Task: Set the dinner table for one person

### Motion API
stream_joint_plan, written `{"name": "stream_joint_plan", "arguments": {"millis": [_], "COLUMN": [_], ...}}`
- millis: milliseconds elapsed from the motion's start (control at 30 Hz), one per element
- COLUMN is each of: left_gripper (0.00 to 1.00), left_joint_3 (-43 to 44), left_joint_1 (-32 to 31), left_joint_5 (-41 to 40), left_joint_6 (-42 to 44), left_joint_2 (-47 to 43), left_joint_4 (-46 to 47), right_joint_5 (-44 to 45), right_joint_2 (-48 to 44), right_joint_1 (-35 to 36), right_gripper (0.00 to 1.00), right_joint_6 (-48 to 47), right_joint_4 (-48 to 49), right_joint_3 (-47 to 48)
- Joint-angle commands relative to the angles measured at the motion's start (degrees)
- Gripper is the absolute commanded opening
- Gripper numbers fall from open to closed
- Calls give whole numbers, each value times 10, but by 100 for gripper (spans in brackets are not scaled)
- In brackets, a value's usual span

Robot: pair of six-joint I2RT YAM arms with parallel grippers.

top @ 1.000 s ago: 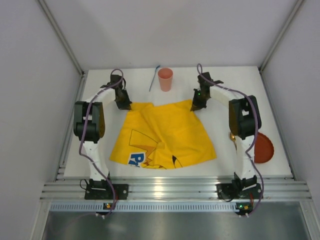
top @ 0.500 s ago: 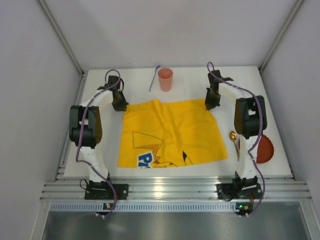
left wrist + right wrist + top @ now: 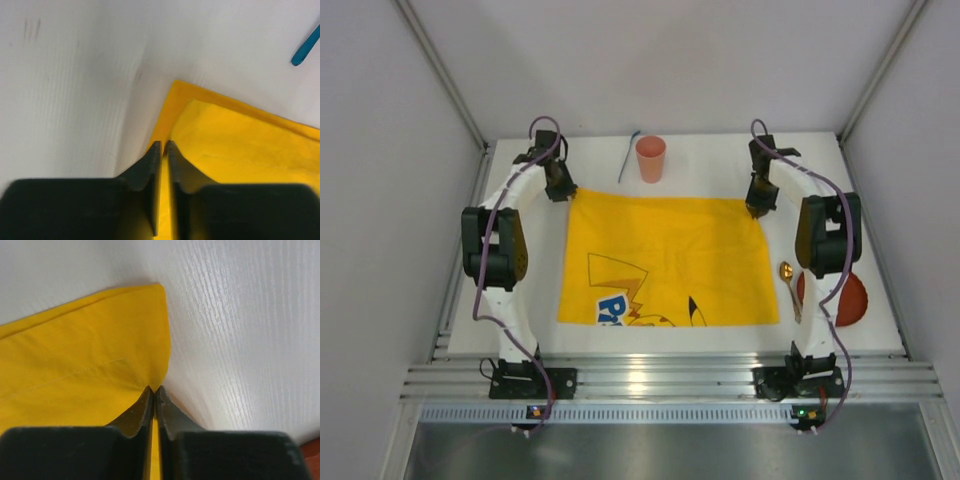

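The yellow cartoon-printed cloth (image 3: pixel 665 260) lies spread flat on the white dinner table (image 3: pixel 705 165). My left gripper (image 3: pixel 560 188) sits at the cloth's far left corner. In the left wrist view its jaws (image 3: pixel 162 144) stand only a thin slit apart, with the cloth's (image 3: pixel 240 150) edge running between them. At the far right corner my right gripper (image 3: pixel 757 208) is shut; the right wrist view shows its tips (image 3: pixel 153 388) pinching the cloth (image 3: pixel 75 355) just below that corner.
A pink cup (image 3: pixel 650 158) and a blue utensil (image 3: pixel 628 158) stand beyond the cloth's far edge. A gold spoon (image 3: pixel 788 285) and a red plate (image 3: pixel 850 298) lie to the cloth's right, by the right arm. An aluminium rail (image 3: pixel 670 375) runs along the near edge.
Both grippers moved outward and away from the bases, pulling the crumpled cloth into a flat rectangle. The left jaws have parted slightly.
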Motion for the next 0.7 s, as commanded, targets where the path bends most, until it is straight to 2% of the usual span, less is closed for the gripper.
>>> {"name": "stream_joint_plan", "arguments": {"millis": [0,33,67,133,167,200,233,300,333,433,500,567,667], "left_gripper": [54,79,98,98,98,98,98,98,98,98,97,91,89], "left_joint_3": [73,87,103,150,167,204,222,283,303,378,420,438,449], "left_joint_1": [3,3,2,1,-1,-6,-8,-18,-21,-38,-56,-71,-95], "left_joint_5": [0,-1,-2,0,-3,-7,-7,11,21,86,111,151,172], "left_joint_6": [16,15,8,-2,-12,-17,-20,-33,-40,-80,-106,-135,-144], "left_joint_2": [30,39,50,58,61,65,67,87,100,151,182,222,257], "left_joint_4": [-22,-26,-30,-37,-35,-31,-24,4,18,69,105,130,153], "right_joint_5": [28,25,22,21,23,24,26,22,12,-17,-34,-61,-69], "right_joint_2": [-11,-13,-18,-32,-56,-70,-98,-125,-151,-208,-235,-269,-304], "right_joint_1": [-10,-10,-9,-9,-9,-9,-8,-9,-8,-5,-1,4,14], "right_gripper": [16,24,27,36,50,57,71,79,86,94,95,95,95], "right_joint_6": [11,12,12,12,10,6,5,0,0,-4,-2,-2,-1], "right_joint_4": [-39,-42,-46,-54,-53,-52,-53,-55,-62,-63,-57,-49,-46], "right_joint_3": [39,40,43,44,40,33,31,25,24,4,-27,-61,-97]}}
